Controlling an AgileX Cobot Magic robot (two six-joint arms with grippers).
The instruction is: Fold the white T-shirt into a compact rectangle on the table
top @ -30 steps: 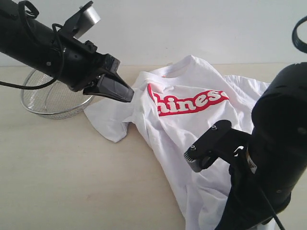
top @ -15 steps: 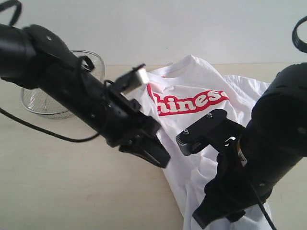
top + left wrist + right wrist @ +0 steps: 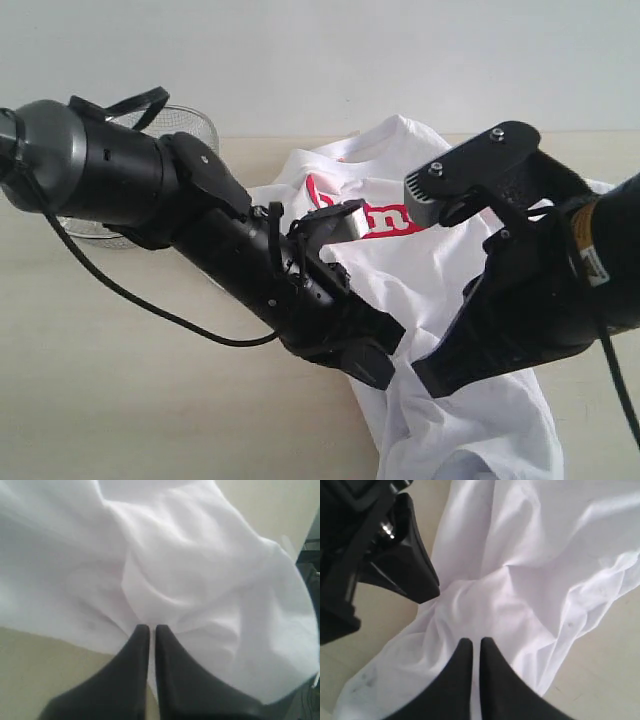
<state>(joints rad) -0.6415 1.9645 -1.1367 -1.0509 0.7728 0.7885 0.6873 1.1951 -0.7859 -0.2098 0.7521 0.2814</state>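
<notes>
Beige table (image 3: 100, 400): white T-shirt (image 3: 440, 290) beneath left claw (image 3: 149, 628) and right claw (image 3: 472, 641) (both closed), tips above cloth.

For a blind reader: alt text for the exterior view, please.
Two black robot arms meet over a wrinkled white T-shirt with red lettering, left pincer and right pincer both shut above its cloth, on a pale beige table.

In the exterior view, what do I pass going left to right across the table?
steel mesh bowl → left gripper → right gripper. The white T-shirt spreads under both grippers, so it has no single place in the order.
</notes>
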